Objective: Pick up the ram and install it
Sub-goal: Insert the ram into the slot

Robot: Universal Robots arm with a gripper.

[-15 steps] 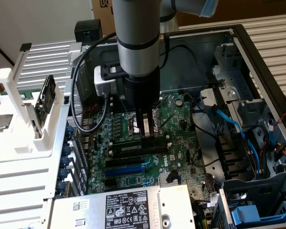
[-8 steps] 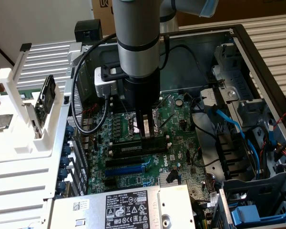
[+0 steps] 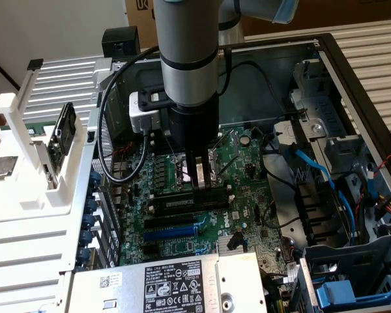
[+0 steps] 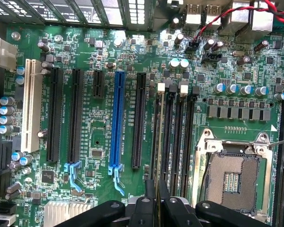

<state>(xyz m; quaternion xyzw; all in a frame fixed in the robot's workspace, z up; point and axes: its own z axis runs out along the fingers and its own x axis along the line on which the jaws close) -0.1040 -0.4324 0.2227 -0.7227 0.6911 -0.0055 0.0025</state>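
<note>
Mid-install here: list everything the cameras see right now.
computer case: one, grey metal, open, around the board
motherboard: one, green, inside the case
ram: one, dark green, over the memory slots
memory slots: several, black, beside the processor socket
processor socket: one, silver, no chip in it
blue slot: one, between black slots
power supply: one, grey, black label, near edge of the exterior view
white rack: one, outside the case, the exterior view's left
blue cables: several, the exterior view's right
arm: one, grey, above the board
gripper: one, black, shut on the ram

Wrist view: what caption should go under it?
Robot hand gripping a memory stick at the green board's black slots.
</note>
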